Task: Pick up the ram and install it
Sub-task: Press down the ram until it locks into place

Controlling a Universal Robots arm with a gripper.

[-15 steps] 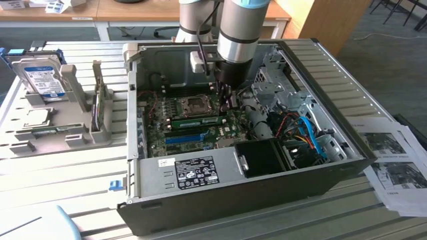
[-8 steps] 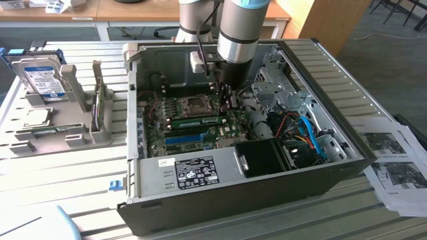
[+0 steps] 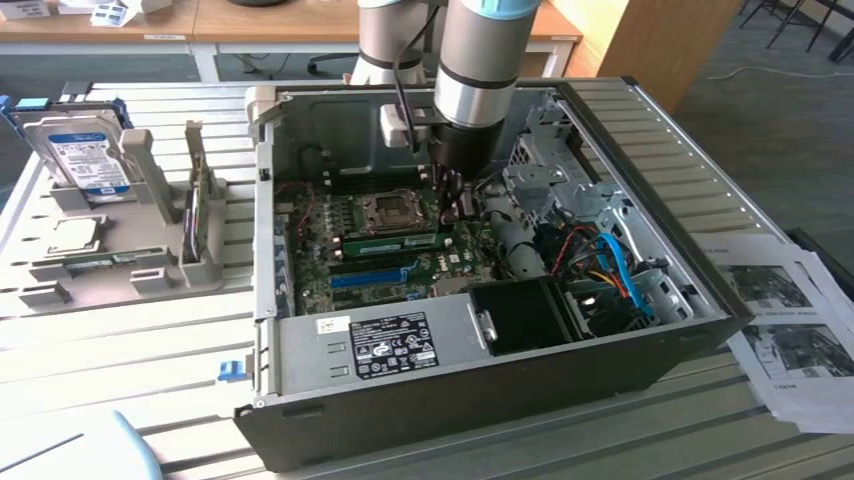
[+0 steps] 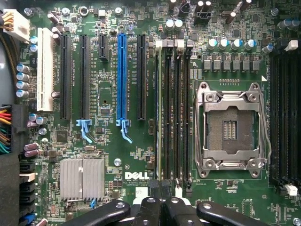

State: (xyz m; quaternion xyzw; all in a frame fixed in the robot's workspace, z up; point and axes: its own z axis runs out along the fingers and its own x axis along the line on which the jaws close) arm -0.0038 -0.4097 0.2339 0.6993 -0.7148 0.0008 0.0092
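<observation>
The ram [image 3: 395, 243], a thin green stick, sits edge-up in a memory slot on the motherboard inside the open computer case [image 3: 694, 300]. In the wrist view I look down on the ram's top edge [image 4: 160, 113], in the slot of its bank farthest from the CPU socket [image 4: 230, 129]. My gripper [image 3: 454, 195] reaches down into the case at one end of that stick. Its dark fingertips [image 4: 155, 200] are pressed together, and the gripper [image 4: 160, 190] is shut right at the end of the ram's slot. Nothing hangs from the fingers.
A bright-blue slot [image 4: 123, 75], black slots and a white slot [image 4: 45, 68] lie beside the memory bank. Cable bundles [image 3: 607, 265] and a black fan box [image 3: 534, 310] crowd the case. A hard drive [image 3: 83, 160] stands in a grey fixture. Papers [image 3: 787, 320] lie outside.
</observation>
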